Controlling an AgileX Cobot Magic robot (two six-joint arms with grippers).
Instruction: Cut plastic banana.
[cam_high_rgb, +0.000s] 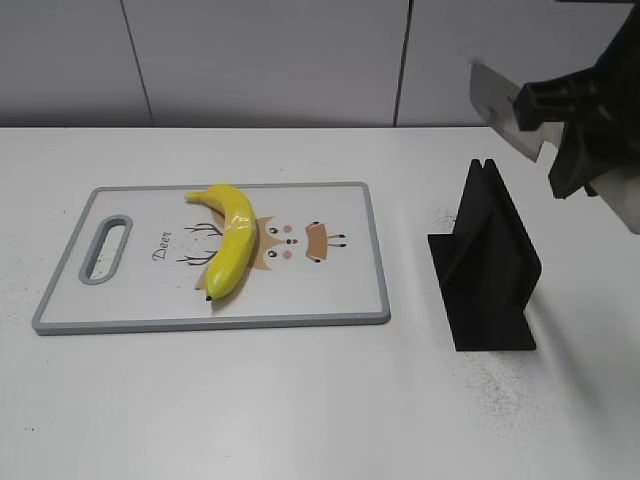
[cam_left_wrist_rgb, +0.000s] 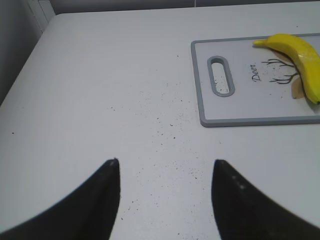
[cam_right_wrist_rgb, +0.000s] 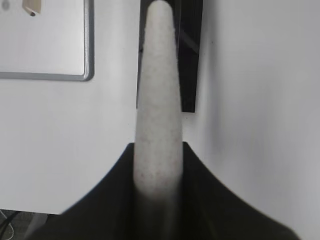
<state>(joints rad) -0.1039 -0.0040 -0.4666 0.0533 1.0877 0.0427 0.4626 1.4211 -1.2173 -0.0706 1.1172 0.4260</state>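
The plastic banana (cam_high_rgb: 232, 239) is yellow and curved and lies on the white cutting board (cam_high_rgb: 150, 300) with a grey rim and a deer drawing. It also shows in the left wrist view (cam_left_wrist_rgb: 300, 60) on the board (cam_left_wrist_rgb: 240, 107). My right gripper (cam_high_rgb: 560, 130) is shut on a knife (cam_high_rgb: 500, 108) with a grey blade, held in the air above the black knife stand (cam_high_rgb: 487, 260). In the right wrist view the knife (cam_right_wrist_rgb: 157, 100) runs straight out from the shut jaws (cam_right_wrist_rgb: 157, 165). My left gripper (cam_left_wrist_rgb: 165, 170) is open and empty over bare table left of the board.
The black stand (cam_right_wrist_rgb: 187, 55) sits on the white table to the right of the board. A board corner (cam_right_wrist_rgb: 65, 60) shows in the right wrist view. A grey wall runs behind the table.
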